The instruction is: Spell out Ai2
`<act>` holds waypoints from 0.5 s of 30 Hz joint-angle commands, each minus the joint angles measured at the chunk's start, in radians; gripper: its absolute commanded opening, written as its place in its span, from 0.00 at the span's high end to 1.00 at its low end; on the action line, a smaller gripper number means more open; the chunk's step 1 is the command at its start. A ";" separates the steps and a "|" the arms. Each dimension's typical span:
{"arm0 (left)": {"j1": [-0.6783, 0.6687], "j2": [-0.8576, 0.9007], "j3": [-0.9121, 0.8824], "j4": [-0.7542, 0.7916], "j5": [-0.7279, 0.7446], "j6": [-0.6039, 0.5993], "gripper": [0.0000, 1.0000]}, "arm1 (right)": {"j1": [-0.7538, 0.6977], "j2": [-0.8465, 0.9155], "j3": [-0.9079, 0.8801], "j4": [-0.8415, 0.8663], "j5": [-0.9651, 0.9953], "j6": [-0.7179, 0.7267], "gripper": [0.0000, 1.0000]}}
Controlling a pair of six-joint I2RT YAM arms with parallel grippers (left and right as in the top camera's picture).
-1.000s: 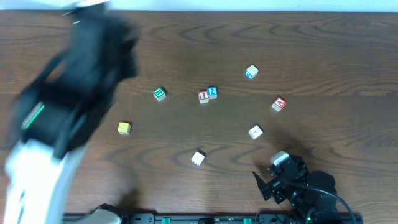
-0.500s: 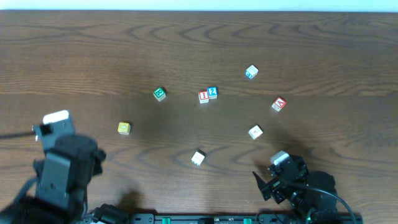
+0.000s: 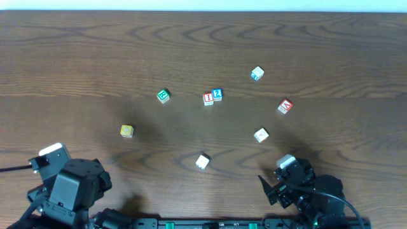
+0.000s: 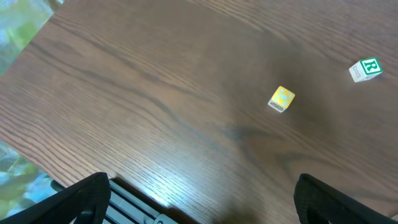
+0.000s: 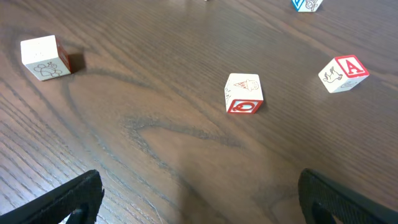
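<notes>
Overhead: red "I" cube (image 3: 208, 98) beside blue "2" cube (image 3: 217, 94), "A" cube (image 3: 285, 106) apart; left gripper (image 4: 202, 194), right gripper (image 5: 200, 191) spread.

Looks down on a dark brown table (image 3: 95, 57) of wavy wood grain, filling nearly the whole overhead view. Ends at the far edge in a thin pale strip (image 3: 203, 5), too narrow to tell as wall or floor. Gives way, past the table's edge in the left wrist view, to a blurred green-and-blue surface (image 4: 15, 25). Lies under soft, even light, with a dull sheen and only faint shadows.
</notes>
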 commanded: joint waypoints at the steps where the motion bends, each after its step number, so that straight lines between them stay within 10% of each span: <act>1: 0.002 -0.004 -0.011 0.040 -0.005 -0.014 0.05 | -0.009 -0.005 -0.012 -0.005 -0.014 0.010 0.01; 15: 0.093 -0.148 -0.485 0.583 0.055 0.130 0.05 | -0.009 -0.005 -0.012 -0.005 -0.014 0.010 0.01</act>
